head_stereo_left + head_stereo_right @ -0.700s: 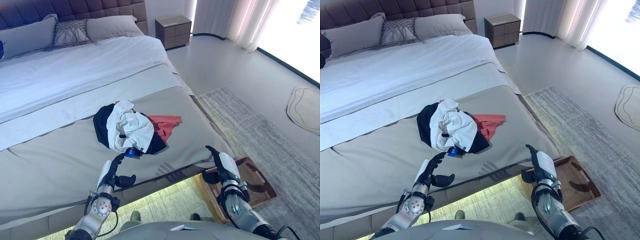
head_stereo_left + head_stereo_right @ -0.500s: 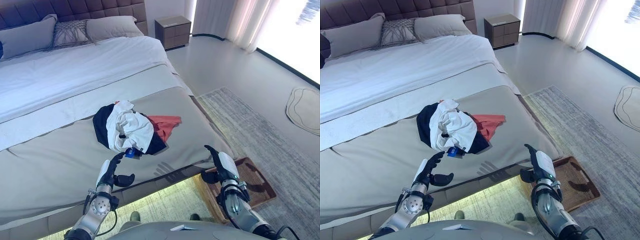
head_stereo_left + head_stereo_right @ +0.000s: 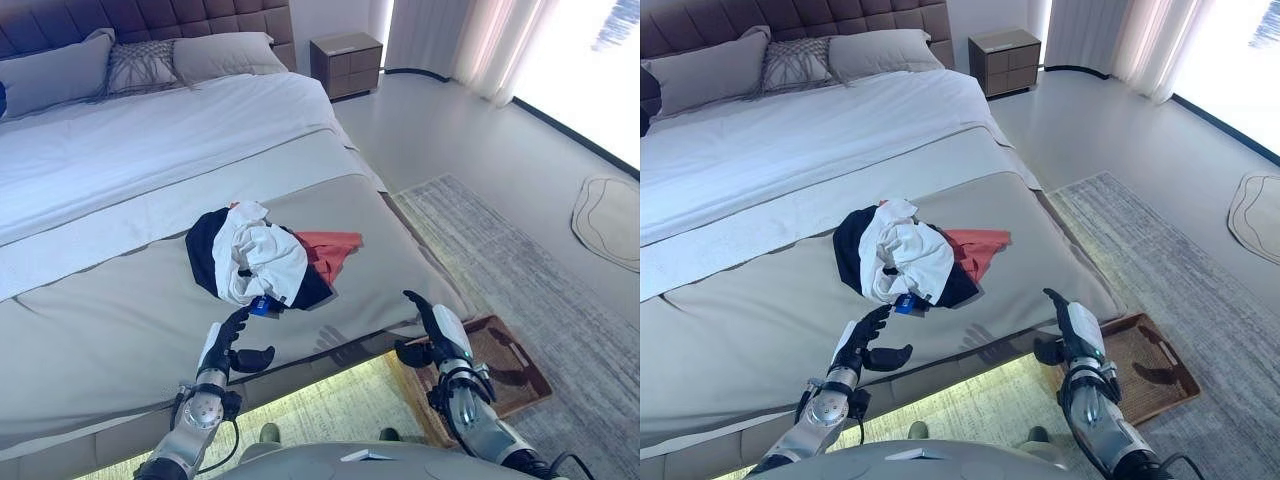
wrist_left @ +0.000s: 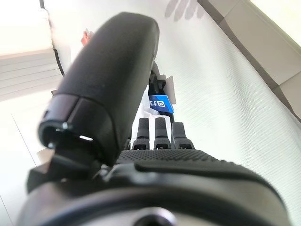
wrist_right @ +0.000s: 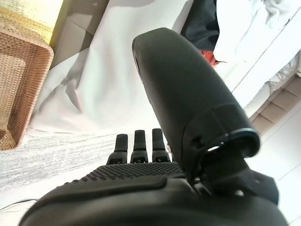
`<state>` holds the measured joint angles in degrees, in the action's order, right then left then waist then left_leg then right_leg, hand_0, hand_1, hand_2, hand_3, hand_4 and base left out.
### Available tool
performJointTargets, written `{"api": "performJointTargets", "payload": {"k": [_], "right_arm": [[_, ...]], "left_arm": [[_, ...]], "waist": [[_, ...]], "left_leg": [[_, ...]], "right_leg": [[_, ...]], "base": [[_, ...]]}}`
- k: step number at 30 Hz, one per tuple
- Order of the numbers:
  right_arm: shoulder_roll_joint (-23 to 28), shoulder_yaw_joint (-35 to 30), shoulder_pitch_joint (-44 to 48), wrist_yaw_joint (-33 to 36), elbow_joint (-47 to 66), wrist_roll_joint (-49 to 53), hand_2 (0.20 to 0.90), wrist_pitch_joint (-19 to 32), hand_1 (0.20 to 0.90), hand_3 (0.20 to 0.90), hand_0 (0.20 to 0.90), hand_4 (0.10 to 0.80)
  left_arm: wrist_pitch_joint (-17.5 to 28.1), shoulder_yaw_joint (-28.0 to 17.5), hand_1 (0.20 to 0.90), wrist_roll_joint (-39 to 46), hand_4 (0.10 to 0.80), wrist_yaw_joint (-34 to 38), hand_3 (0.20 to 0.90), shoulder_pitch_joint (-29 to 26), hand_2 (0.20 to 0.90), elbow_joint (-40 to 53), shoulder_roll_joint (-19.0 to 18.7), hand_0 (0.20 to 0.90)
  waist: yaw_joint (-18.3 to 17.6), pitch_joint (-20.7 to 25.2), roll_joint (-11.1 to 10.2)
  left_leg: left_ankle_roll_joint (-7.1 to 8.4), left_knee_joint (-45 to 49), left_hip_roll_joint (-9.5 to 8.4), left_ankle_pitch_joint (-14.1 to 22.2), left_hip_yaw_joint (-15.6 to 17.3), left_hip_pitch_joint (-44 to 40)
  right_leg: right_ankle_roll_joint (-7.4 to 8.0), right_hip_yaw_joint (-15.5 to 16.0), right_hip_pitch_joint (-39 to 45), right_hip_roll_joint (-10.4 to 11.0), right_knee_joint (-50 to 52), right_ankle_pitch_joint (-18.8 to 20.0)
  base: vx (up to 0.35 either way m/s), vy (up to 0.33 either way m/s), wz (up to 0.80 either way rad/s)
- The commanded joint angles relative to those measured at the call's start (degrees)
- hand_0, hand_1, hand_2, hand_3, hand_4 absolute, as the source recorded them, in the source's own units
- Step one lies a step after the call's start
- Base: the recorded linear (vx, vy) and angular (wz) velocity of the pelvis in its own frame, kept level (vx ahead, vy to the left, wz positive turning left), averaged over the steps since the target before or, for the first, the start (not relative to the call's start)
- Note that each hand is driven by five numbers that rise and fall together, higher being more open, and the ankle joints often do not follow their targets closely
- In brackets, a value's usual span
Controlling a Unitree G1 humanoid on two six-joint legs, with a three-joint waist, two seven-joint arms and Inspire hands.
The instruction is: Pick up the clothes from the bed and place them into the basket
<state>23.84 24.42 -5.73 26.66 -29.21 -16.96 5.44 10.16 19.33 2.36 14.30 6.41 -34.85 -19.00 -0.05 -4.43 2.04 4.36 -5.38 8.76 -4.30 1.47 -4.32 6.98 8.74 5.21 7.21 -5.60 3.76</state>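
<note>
Clothes [image 3: 258, 256] lie in a pile on the bed [image 3: 120, 310], close to its foot edge and a bit toward the right side. I see white, dark and red cloth all bunched up together. In the left eye view my left hand [image 3: 226, 348] is up over the foot edge, just short of the pile, with straight fingers and nothing in it. My right hand [image 3: 432, 330] is up by the bed's right foot corner, also loose and empty.

In the right eye view the basket [image 3: 1150, 372] sits on the rug [image 3: 1160, 270] beside that corner, and I see no clothes in it.

In the left wrist view the fingers point at a small blue tag [image 4: 159, 103] on the pile, not touching it.

In the right wrist view the fingers are straight, with the basket's woven wall off to one side.

I think nothing is done yet. I must grab the pile, then carry it to the basket.
</note>
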Motion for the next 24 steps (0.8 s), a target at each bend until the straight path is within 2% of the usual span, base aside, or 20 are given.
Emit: {"api": "performJointTargets", "payload": {"k": [1, 13, 24], "right_arm": [[-1.4, -2.4, 5.3, 4.5, 3.2, -0.3, 0.9, 3.1, 0.9, 0.9, 0.9, 0.8], [-2.3, -3.3, 5.6, 6.4, 2.3, 0.5, 0.9, 4.7, 0.9, 0.9, 0.9, 0.8], [-2.5, -3.4, 5.7, 3.3, 2.0, 2.5, 0.9, 4.2, 0.9, 0.9, 0.9, 0.8]], "left_arm": [[4.0, -2.6, 0.9, 1.0, 0.8, 0.9, 0.9, -5.2, 0.9, 2.1, -2.8, 0.9], [3.5, -2.5, 0.9, 1.3, 0.8, 0.5, 0.9, -5.0, 0.9, 2.5, -3.0, 0.9], [2.7, -3.4, 0.9, 2.3, 0.8, 0.5, 0.9, -4.4, 0.9, 1.8, -3.1, 0.9]], "waist": [[1.0, -0.5, -2.8], [1.2, -0.6, -2.6], [1.4, -0.7, -2.7]], "left_leg": [[-0.49, 0.4, 0.39, 3.2, 1.6, -1.9], [-0.61, 0.4, 0.32, 3.1, 1.4, -1.7], [-0.41, 0.4, 0.55, 2.9, 1.0, -1.5]], "right_leg": [[0.35, -0.2, 0.9, 3.6, 0.6, 0.2], [0.21, -0.2, 1.0, 3.6, 0.6, 0.1], [-0.22, -0.3, 1.0, 3.2, 0.6, -0.2]], "base": [[0.0, 0.0, 0.0], [0.0, 0.0, 0.0], [-0.002, -0.051, 0.0]]}}
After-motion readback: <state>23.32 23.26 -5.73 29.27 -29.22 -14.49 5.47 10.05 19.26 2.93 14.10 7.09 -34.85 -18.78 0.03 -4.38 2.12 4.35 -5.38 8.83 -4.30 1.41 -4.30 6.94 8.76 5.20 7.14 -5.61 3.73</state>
